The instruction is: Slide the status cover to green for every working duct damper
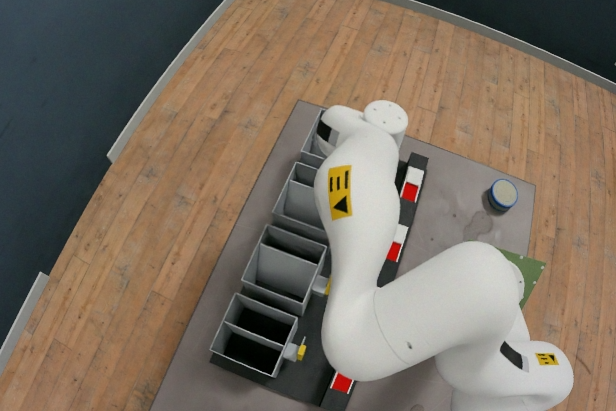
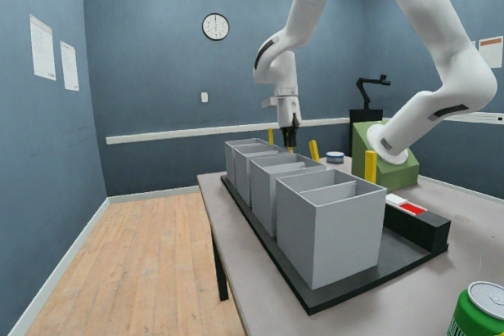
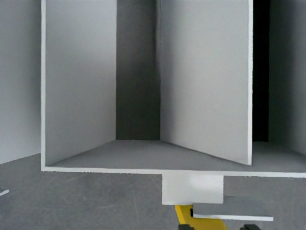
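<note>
Four grey open-topped dampers stand in a row on a black base (image 2: 327, 261). Counted from the far end they are the first (image 1: 320, 141), the second (image 1: 300, 199), the third (image 1: 285, 269) and the nearest one (image 1: 255, 341). My gripper (image 2: 290, 137) points down beside the second damper (image 2: 258, 163) and is open above its yellow lever (image 2: 290, 149). The wrist view looks into this damper. Its blade (image 3: 205, 80) stands at an angle, and the lever (image 3: 185, 217) shows under a white hub (image 3: 192, 189). The three sliders in view (image 1: 412, 184) (image 1: 395, 244) (image 1: 341, 381) show red. My arm hides the gripper in the overhead view.
A blue-rimmed round tin (image 1: 502, 194) sits on the table beyond the slider bar. A green can (image 2: 479, 311) stands at the near right corner. My arm's green wedge base (image 2: 384, 160) is at the right. Yellow levers (image 2: 370, 166) (image 2: 313, 150) stick up beside the other dampers.
</note>
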{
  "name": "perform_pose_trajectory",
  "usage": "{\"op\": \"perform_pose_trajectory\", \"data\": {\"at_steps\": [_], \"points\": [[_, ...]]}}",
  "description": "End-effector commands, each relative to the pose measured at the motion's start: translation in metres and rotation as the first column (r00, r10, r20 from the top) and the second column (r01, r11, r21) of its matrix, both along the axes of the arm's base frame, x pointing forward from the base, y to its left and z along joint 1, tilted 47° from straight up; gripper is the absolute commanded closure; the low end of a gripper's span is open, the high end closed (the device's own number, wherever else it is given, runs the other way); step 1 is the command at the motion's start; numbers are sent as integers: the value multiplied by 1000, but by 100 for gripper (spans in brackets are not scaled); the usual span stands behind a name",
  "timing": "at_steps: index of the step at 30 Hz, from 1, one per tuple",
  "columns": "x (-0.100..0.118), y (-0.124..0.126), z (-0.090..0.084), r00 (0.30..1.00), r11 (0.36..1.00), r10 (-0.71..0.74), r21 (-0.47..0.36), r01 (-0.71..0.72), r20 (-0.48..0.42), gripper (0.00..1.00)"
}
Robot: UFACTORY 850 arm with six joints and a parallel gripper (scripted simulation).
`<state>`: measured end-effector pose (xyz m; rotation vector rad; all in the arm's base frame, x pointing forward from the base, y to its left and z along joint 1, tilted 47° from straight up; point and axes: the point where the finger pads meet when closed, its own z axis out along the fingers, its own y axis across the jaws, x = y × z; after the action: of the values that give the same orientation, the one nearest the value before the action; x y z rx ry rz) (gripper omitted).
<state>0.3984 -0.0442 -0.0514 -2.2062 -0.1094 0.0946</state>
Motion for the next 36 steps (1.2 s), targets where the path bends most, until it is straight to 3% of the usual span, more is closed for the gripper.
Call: {"op": "perform_pose_trajectory", "data": {"at_steps": [1,36], "points": [[1,1,3,1000,999,0,-34,0,6,81],[0,4,6,1000,997,1,-76,0,11,81]]}}
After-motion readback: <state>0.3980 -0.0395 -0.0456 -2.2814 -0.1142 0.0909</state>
